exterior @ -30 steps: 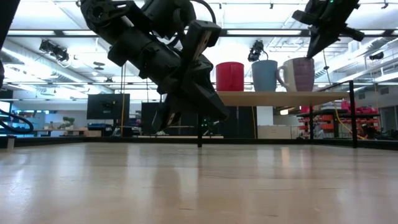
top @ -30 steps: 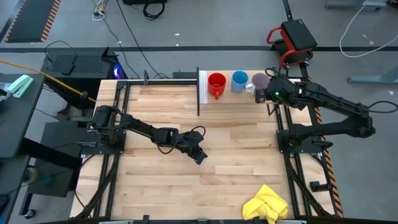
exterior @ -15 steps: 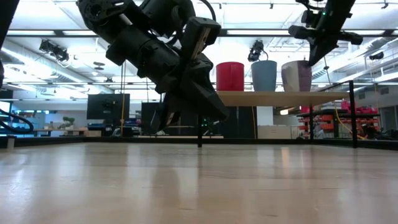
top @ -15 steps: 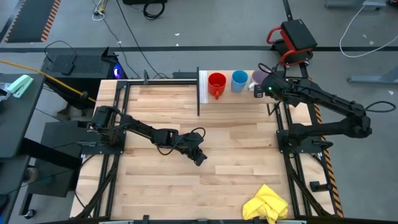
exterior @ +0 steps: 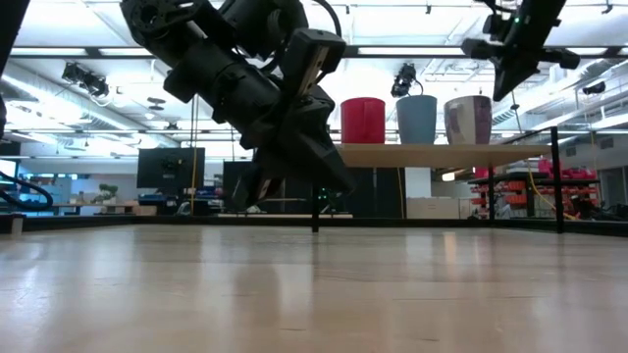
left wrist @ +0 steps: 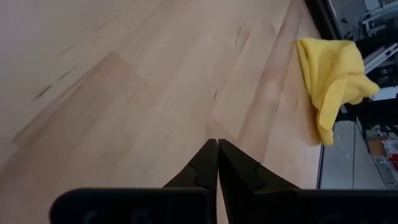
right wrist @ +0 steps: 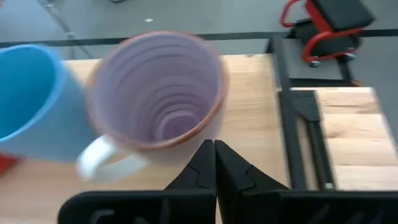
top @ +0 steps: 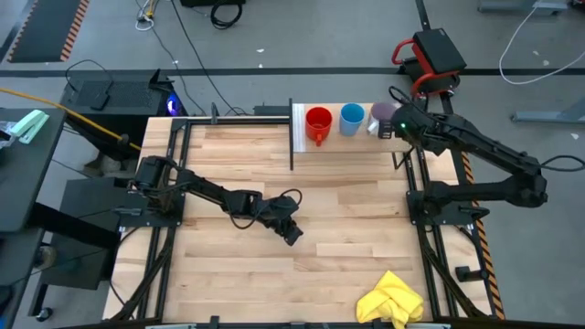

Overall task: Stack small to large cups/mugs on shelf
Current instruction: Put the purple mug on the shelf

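Notice how your three cups stand in a single row on the shelf (top: pixel 361 137), which sits raised above the table at its far edge with a flat white strip on the shelf's end beside the red mug (top: pixel 318 122); next comes the light-blue cup (top: pixel 352 119), then the purple-grey mug (top: pixel 381 116) with a white handle, at the open end nearest the right arm. That order reads small to large, so I judge the sorting essentially done. Your right gripper (right wrist: pixel 214 163) hangs just beside the purple-grey mug's rim with its jaws pressed together and nothing between them, likely because it is nudging the mug. Your left gripper (left wrist: pixel 217 163) waits over mid-table, jaws also together and empty. Count: three cups, one shelf, one yellow cloth (top: pixel 392 300) at the table's near right corner, two arms.
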`<action>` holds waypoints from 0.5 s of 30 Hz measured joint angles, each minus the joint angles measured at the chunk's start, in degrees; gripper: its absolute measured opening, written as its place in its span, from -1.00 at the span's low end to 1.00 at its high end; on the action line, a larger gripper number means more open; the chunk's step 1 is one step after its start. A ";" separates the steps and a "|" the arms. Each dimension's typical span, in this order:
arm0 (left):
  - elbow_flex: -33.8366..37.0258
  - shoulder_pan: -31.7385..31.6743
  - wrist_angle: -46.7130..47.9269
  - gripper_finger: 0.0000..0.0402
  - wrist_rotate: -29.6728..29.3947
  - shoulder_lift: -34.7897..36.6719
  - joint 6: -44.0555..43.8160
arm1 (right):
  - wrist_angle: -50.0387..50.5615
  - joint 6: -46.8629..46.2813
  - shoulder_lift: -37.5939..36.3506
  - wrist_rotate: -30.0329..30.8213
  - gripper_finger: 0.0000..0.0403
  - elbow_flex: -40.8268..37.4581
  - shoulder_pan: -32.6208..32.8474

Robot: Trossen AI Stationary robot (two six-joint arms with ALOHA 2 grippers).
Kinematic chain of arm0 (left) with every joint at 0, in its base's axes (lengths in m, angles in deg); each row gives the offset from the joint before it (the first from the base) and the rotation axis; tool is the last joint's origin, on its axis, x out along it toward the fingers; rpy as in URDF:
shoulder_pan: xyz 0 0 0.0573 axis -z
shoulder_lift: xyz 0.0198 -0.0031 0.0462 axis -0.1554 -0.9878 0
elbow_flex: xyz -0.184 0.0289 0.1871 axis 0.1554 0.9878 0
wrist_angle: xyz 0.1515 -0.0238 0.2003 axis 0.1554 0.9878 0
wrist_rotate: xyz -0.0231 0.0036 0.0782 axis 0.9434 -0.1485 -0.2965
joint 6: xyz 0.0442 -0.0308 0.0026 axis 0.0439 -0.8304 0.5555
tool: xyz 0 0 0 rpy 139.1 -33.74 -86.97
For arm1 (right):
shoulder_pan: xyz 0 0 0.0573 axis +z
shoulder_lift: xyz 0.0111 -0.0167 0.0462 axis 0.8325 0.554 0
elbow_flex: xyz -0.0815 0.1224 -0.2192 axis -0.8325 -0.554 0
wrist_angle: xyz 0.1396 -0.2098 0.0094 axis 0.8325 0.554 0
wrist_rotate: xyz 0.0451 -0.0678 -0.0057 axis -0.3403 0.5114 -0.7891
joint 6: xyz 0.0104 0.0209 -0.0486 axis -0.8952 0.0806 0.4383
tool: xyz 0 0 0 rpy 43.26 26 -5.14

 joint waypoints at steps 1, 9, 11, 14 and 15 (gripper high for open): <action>0.00 0.08 0.23 -0.91 0.00 0.00 0.02 | 0.00 -0.72 -0.42 0.08 -1.00 0.00 1.22; 0.00 0.12 0.82 -0.89 0.00 0.00 0.07 | -1.42 -5.89 -1.61 0.89 -1.00 0.02 10.27; 0.00 0.06 0.87 -0.91 0.00 0.00 0.39 | -2.99 -5.58 -0.68 0.67 -1.00 0.02 11.59; 0.00 -0.17 0.82 -0.93 0.04 0.00 0.53 | -5.96 -3.79 1.23 0.49 -1.00 0.02 12.14; 0.00 -0.20 0.82 -0.93 -0.03 0.00 0.52 | -6.80 -3.26 1.78 0.47 -1.00 0.02 12.13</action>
